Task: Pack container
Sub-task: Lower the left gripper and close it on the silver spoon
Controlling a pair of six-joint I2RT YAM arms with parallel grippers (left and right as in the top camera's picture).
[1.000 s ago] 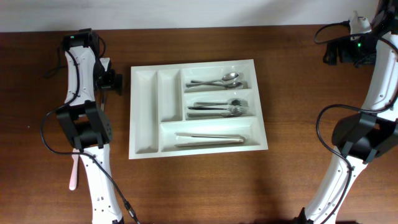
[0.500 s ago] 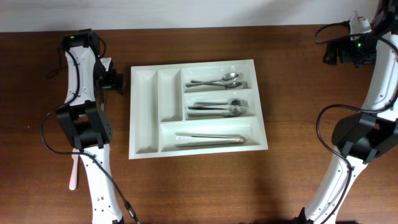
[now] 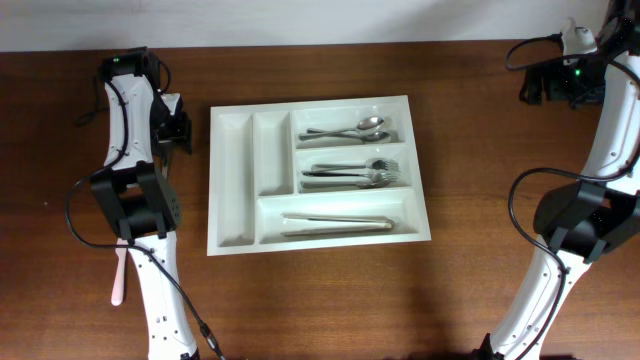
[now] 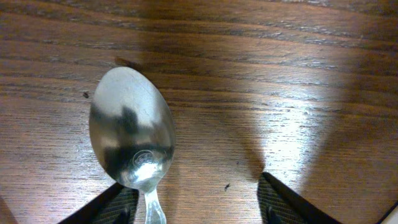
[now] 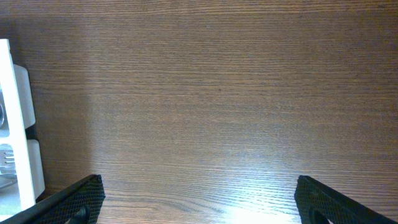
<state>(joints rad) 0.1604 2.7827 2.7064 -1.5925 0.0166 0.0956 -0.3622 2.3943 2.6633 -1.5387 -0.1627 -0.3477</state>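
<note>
The container is a white cutlery tray lying mid-table; its two narrow upright compartments are bare. Spoons, forks and long silver pieces fill its three long compartments. Left of it, my left gripper points down at the wood. In the left wrist view a silver spoon lies on the table, bowl away from me, its handle beside the left finger. The jaws of the left gripper stand apart, the right finger clear of the spoon. My right gripper is open over bare wood at the far right corner.
A pink handle lies on the table at the left, partly under the left arm. The tray's white edge shows at the left of the right wrist view. The right arm's base stands at the right side.
The left gripper's jaws have narrowed around the spoon's handle. The right arm has not moved.
</note>
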